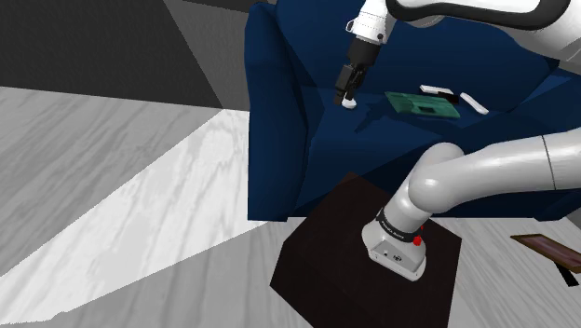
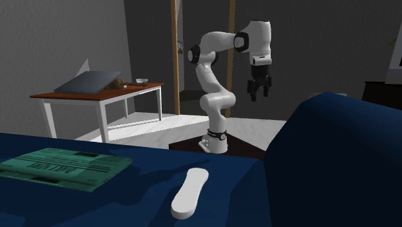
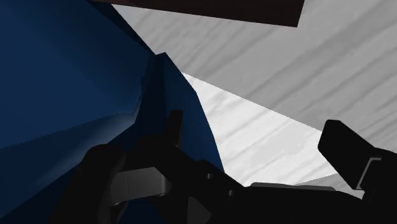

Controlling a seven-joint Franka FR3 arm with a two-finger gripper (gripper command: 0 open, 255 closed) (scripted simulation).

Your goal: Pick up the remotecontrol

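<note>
In the shoulder view, the arm (image 1: 447, 177) reaches from its stand (image 1: 317, 252) out over a blue sofa (image 1: 279, 93). The fingers (image 1: 343, 91) point down above the seat, to the left of a green paper (image 1: 424, 104). A small white bit shows just under their tips. I take it for the remote (image 1: 349, 103), mostly hidden behind them.

In the second exterior view, the remote (image 2: 189, 192) is plain to see: white, long and lying flat on the sofa seat just beside the paper, with nothing touching it. The fingers (image 2: 253, 90) hang high above the seat, well apart from the remote. They are spread, with nothing between them.

In the wrist view, the two fingers (image 3: 347, 149) stand apart and empty. Past them are the sofa's blue side, the pale floor (image 3: 267, 76) and a dark edge of the stand.

As I judge it, the task is at its start and only the approach is under way. What is left is to come down to the seat, straddle the remote across its narrow width, close on it and lift it.
</note>
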